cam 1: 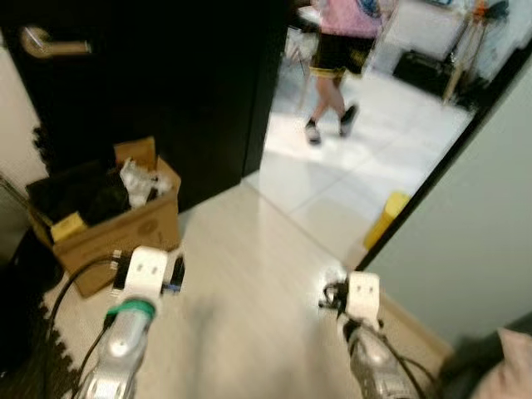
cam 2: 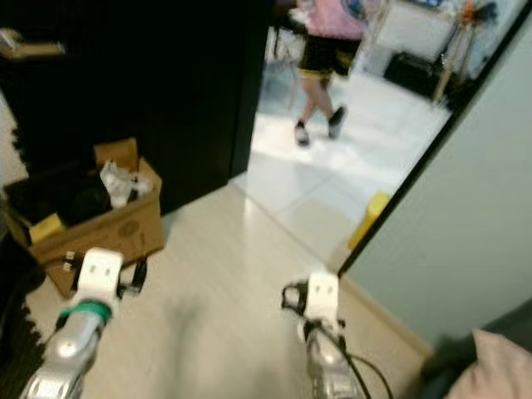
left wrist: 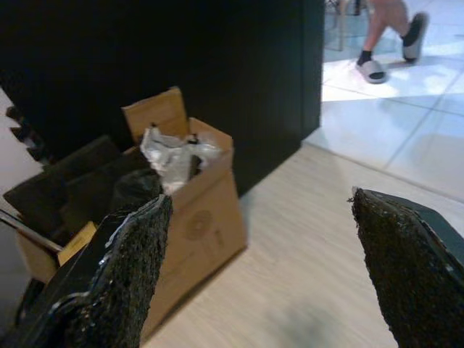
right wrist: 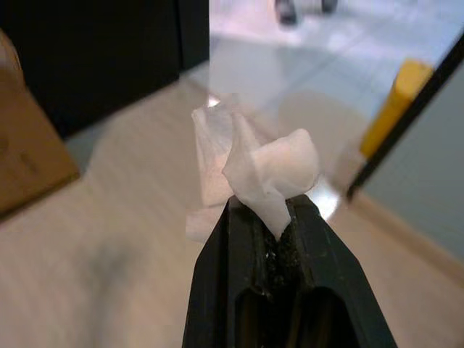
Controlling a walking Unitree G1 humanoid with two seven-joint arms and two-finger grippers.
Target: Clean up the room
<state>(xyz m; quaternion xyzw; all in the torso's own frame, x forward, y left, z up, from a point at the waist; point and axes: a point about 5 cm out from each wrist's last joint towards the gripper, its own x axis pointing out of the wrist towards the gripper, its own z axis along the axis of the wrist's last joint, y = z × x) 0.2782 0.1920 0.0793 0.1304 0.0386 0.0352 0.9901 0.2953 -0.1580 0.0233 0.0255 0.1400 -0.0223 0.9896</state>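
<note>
Tissue: I have a crumpled white tissue [right wrist: 264, 170] pinched at the tip of the right pincer [right wrist: 270, 217]; it sticks out past the fingertips, clear of the floor.
Right pincer: clamped shut on the tissue, held low in the lower middle of the head views [cam 1: 337, 298], over the pale wood floor [cam 1: 249, 283].
Cardboard box: my likely drop point, a brown cardboard box [cam 1: 125, 224] at centre left of the head views, open on top and already holding dark stuff and crumpled wrapping [left wrist: 170, 152].
Key relation: the box lies ahead and to the left of the tissue, across bare floor; its long side runs roughly left to right in the frame, against the black door [cam 1: 166, 91].
Nearer arm: the left pincer [left wrist: 254, 268] is just beside the box, fingers spread wide and holding nothing; the right one has farther to reach.
Next move: I judge I must swing or step left before releasing.
Beyond: a person [cam 1: 332, 58] walks on the tiled floor at upper centre; a yellow object [cam 1: 386, 218] stands by the wall edge, possibly a doorstop, too blurred to say.
</note>
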